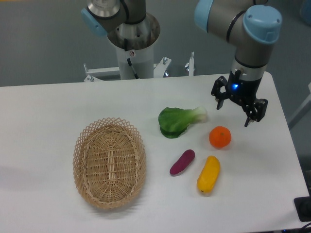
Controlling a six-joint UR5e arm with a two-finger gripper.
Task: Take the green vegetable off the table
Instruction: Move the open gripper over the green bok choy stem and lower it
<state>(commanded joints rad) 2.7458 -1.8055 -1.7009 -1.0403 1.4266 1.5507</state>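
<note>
The green vegetable (177, 121) lies on the white table (43, 111) near its middle, dark leaves to the left and pale stem pointing right. My gripper (235, 114) hangs above the table to the right of the vegetable, just past its stem and above the orange. Its black fingers (251, 116) are spread apart and hold nothing.
An orange (220, 137) sits right of the vegetable, below my gripper. A purple eggplant piece (182, 162) and a yellow oblong piece (208, 174) lie in front. A wicker basket (109, 161) stands at the left. The robot base (132, 46) is at the back.
</note>
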